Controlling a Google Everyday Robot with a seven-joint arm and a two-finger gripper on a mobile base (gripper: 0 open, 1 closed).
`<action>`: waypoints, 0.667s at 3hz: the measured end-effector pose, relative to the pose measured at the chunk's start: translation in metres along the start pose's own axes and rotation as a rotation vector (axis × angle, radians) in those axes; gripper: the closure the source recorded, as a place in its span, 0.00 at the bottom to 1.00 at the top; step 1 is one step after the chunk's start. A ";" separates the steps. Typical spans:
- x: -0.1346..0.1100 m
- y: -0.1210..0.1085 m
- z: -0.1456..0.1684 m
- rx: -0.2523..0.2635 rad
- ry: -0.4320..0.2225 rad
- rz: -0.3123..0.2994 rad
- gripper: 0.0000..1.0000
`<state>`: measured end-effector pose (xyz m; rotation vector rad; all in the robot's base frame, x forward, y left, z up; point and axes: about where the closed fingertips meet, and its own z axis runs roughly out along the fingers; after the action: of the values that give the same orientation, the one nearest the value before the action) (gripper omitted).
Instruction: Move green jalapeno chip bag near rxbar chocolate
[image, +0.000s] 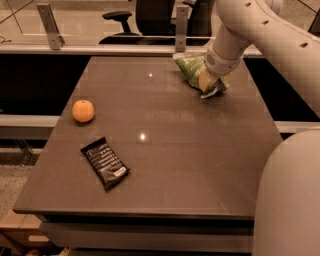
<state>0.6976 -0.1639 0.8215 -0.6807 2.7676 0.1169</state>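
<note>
The green jalapeno chip bag (190, 67) lies crumpled at the far right of the dark table (200, 165). My gripper (209, 82) is down on the bag's near right end, and the arm covers part of the bag. The rxbar chocolate (105, 162), a flat black bar with white text, lies at the near left of the table, well apart from the bag.
A round orange fruit (83, 110) sits near the table's left edge, behind the bar. My white arm (260, 35) reaches in from the upper right, and my body (290, 200) fills the lower right. Office chairs (150, 15) and a rail stand behind the table.
</note>
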 end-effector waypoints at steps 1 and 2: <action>0.001 0.000 -0.013 -0.018 -0.009 -0.027 1.00; 0.004 0.002 -0.028 -0.035 -0.027 -0.055 1.00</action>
<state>0.6861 -0.1683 0.8474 -0.7579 2.7241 0.1617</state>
